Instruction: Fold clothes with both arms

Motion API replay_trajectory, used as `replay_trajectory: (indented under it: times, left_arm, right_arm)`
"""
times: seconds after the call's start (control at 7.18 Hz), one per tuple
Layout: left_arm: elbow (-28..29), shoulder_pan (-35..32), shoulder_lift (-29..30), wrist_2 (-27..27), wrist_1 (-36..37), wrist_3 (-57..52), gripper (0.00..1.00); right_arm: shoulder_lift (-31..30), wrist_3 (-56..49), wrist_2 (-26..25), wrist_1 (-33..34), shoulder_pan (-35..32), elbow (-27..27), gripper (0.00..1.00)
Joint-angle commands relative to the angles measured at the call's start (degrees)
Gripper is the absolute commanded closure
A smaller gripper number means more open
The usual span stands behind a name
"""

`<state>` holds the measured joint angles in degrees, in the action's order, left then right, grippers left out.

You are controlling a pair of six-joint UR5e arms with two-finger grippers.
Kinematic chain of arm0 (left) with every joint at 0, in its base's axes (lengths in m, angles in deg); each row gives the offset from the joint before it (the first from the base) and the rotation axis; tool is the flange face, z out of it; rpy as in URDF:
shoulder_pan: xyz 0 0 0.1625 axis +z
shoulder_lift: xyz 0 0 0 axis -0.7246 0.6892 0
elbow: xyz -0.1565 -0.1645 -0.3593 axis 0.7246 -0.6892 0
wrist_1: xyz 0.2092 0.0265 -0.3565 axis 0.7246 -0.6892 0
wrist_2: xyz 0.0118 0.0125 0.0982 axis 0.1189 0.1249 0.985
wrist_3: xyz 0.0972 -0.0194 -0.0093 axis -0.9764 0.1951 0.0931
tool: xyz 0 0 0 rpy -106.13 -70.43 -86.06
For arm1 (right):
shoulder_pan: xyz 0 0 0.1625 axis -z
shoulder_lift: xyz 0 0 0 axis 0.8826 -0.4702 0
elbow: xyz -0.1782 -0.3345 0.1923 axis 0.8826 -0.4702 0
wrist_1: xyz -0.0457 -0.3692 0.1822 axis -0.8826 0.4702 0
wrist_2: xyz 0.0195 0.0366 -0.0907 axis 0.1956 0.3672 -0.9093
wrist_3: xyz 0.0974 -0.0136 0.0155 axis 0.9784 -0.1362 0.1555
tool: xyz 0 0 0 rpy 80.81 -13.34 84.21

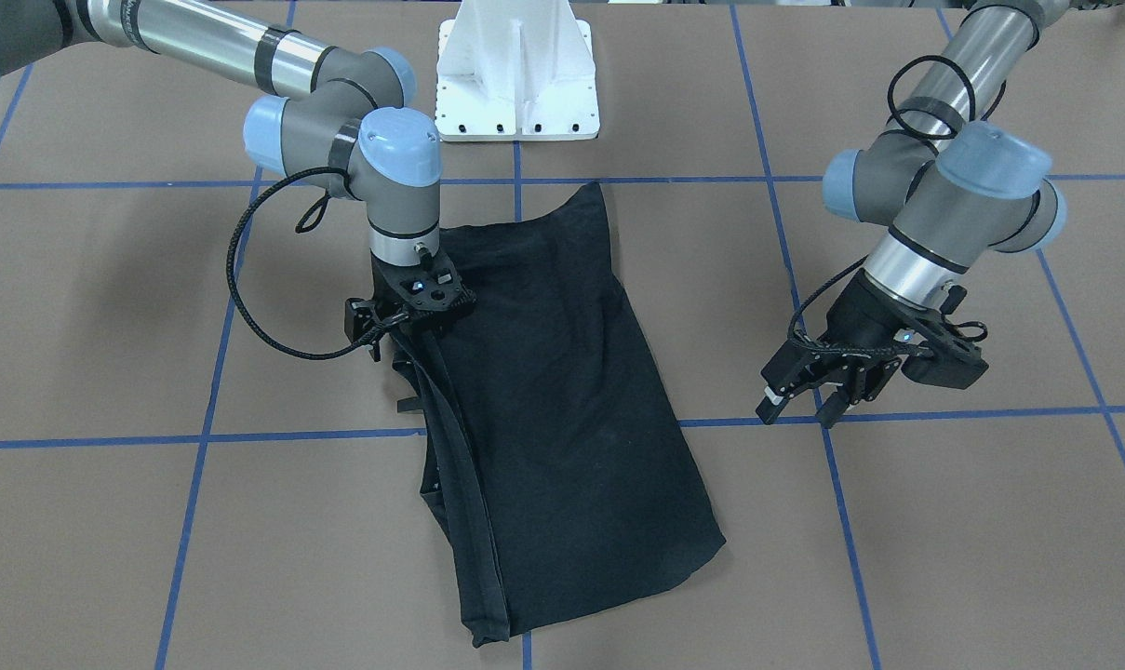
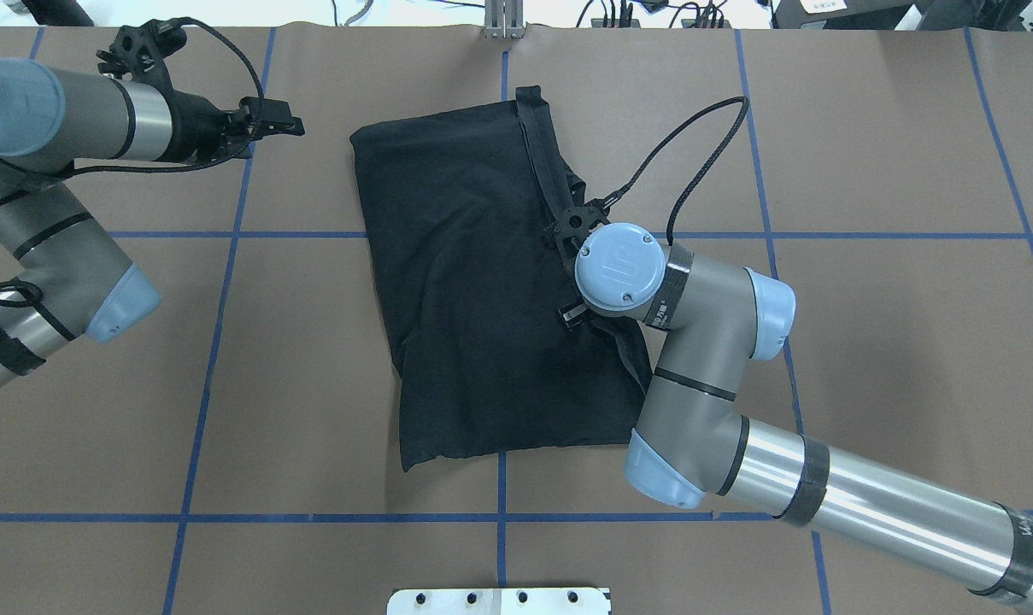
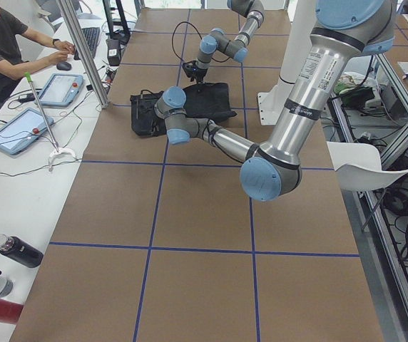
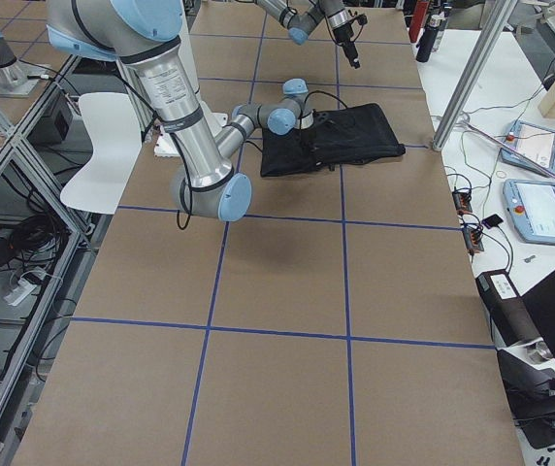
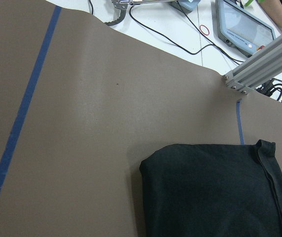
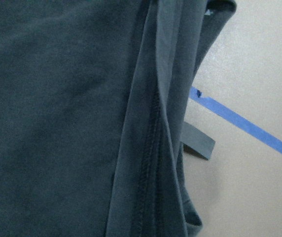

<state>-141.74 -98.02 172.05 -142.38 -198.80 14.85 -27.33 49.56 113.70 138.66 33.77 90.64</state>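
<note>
The shirt [image 1: 562, 400] lies on the brown worktop [image 1: 944, 558], folded lengthwise into a long strip with plain black cloth on top. No logo shows in any view.

The right hand [image 1: 402, 352] points straight down at one long edge of the strip, about halfway along it. Stacked hems and doubled layers run along that edge. The hand is black against black cloth and its wrist covers it from above. I cannot tell whether its fingers are apart, together, or pinching the fabric. The right wrist camera is filled with shirt [image 6: 57, 123], showing a stitched hem running down the picture. Beside the hem is bare worktop with a blue line [image 6: 244, 123] and a small grey strip [image 6: 198, 143] poking out from under the cloth.

The left hand [image 1: 804, 402] hangs well apart from the shirt, on the side away from the right hand. It is above bare worktop, close to a crossing of blue lines [image 1: 827, 414]. Its fingers [image 1: 772, 400] stand apart and hold nothing. The left wrist camera looks across open worktop to one folded corner of the shirt [image 5: 215, 192].

A white base [image 1: 517, 74] stands beyond one end of the shirt. In the left side view a person [image 3: 4, 50] sits at a white table past the worktop's left edge, with tablets [image 3: 18, 128] and bottles [image 3: 15, 251] on it.
</note>
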Motion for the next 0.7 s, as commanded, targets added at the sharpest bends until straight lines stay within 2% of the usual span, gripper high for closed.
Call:
replay_trajectory:
  times: [0.0,0.56]
  left_arm:
    - [0.01,0.09,0.0,0.03,0.0,0.0,0.0]
    - [-0.07,0.18,0.09,0.03,0.0,0.0,0.0]
  right_arm:
    - [-0.08,-0.09,0.0,0.0,0.41,-0.13,0.01]
    - [-0.79,-0.44,0.0,0.0,0.32,-0.39,0.01]
